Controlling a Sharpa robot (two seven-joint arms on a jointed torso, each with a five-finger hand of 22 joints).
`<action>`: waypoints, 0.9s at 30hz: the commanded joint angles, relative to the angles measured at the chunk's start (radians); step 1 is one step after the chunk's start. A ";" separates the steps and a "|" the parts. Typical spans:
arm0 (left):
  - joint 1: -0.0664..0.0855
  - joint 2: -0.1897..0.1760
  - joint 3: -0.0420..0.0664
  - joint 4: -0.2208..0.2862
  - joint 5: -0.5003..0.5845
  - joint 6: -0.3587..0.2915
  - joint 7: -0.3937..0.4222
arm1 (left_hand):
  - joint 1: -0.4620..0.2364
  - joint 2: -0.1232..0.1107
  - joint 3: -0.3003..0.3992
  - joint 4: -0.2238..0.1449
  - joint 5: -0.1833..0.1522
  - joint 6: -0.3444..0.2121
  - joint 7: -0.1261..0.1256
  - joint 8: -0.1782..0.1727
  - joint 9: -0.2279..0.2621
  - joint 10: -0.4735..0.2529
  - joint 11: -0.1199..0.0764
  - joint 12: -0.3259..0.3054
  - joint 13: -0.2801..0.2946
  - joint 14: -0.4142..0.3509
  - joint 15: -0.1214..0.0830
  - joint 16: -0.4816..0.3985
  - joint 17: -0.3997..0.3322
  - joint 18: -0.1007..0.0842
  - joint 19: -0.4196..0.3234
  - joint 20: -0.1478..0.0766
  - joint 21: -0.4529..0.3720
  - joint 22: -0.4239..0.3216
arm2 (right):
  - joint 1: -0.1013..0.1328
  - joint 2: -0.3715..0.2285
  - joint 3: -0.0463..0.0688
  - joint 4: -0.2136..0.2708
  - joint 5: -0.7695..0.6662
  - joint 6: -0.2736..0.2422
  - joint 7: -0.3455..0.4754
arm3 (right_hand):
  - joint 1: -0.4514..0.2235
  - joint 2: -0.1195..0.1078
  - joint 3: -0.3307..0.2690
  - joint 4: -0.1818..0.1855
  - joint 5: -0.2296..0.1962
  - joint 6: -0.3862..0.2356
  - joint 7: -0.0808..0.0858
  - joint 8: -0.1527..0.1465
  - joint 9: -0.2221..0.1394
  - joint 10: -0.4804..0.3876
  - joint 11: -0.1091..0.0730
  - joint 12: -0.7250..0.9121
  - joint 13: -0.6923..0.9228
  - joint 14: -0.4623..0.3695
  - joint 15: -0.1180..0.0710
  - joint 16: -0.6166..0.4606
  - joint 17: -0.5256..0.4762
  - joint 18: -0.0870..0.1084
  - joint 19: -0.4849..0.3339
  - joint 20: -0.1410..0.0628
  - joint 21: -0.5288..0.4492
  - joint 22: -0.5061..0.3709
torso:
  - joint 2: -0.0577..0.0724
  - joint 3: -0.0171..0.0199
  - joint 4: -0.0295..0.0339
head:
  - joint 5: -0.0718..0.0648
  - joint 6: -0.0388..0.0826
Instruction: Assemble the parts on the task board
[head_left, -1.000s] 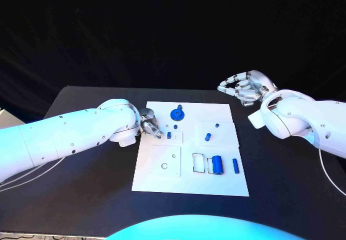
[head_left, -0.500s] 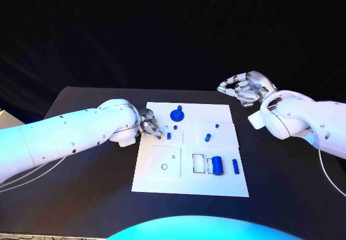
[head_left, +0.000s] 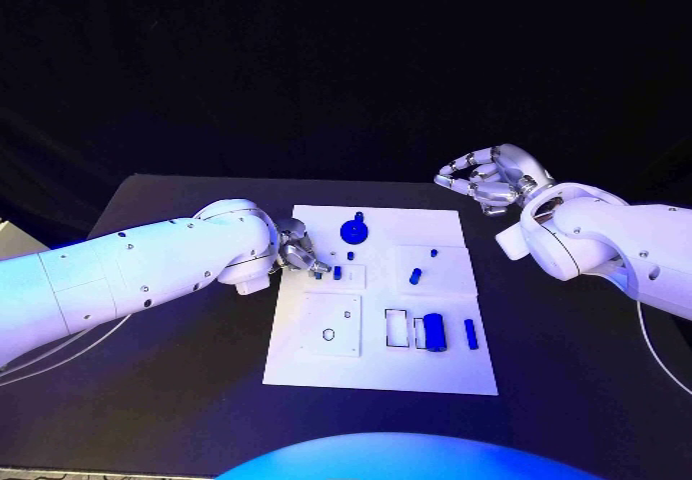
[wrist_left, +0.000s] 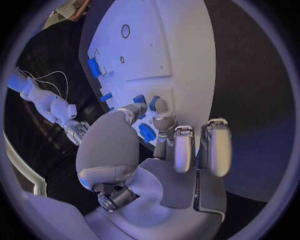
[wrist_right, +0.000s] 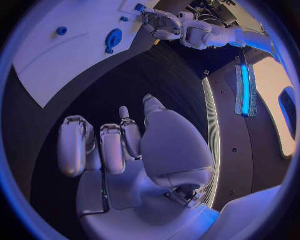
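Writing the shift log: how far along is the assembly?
Early. Blue parts still lie loose on the task board: a large cylinder and a thin pin. The left robot hand works at a small peg. The right robot hand waits off the board, holding nothing.

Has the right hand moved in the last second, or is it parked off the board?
No. The right hand hovers beyond the task board far right corner, as before, fingers curled, holding nothing.

Head camera looking down over the task board (head_left: 382, 370), left wrist camera close behind left hand (wrist_left: 156, 145), right wrist camera farther back, all sharing the board
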 joint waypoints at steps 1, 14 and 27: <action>-0.001 -0.002 0.000 0.002 0.005 -0.011 0.003 | -0.016 0.005 -0.020 0.001 -0.025 0.002 0.005 -0.006 -0.003 -0.005 0.005 0.000 -0.001 0.104 -0.001 0.006 0.262 -0.011 -0.002 0.000 -0.005 0.102 | -0.001 0.001 0.000 0.000 -0.005 0.009 0.014 | -0.001 0.007 -0.007 0.000 0.003 -0.005 0.000 0.005 0.001 -0.004 -0.002 -0.006 0.060 0.045 -0.006 -0.005 0.021 0.014 0.002 -0.008 -0.002 0.094 | 0.000 -0.0001 0.0007 | 0.000 -0.001; -0.001 -0.024 0.013 0.023 0.022 -0.056 0.022 | -0.042 0.016 -0.061 0.002 -0.067 0.001 0.006 -0.009 -0.007 -0.008 0.006 -0.005 -0.008 0.103 0.000 0.004 0.258 -0.009 -0.005 0.000 -0.008 0.098 | -0.004 0.000 0.000 -0.001 -0.002 0.008 0.016 | 0.002 0.006 -0.007 -0.001 0.003 -0.005 0.000 0.006 0.001 -0.004 -0.002 -0.006 0.059 0.045 -0.006 -0.005 0.021 0.014 0.001 -0.008 -0.004 0.094 | 0.000 0.0001 0.0008 | -0.002 0.003; 0.001 -0.051 0.034 0.022 0.315 -0.273 0.342 | 0.114 0.079 -0.282 0.000 -0.072 -0.326 0.148 -0.088 -0.087 -0.457 0.146 -0.316 -0.370 -0.372 0.123 -0.562 -0.509 0.129 -0.508 0.109 -0.639 -0.588 | -0.006 0.000 0.000 -0.007 0.000 0.007 0.015 | 0.001 0.006 -0.007 0.000 0.003 -0.006 0.000 0.006 0.000 -0.004 -0.002 -0.007 0.059 0.045 -0.006 -0.006 0.020 0.015 0.001 -0.008 -0.005 0.093 | 0.000 0.0004 0.0005 | -0.007 0.014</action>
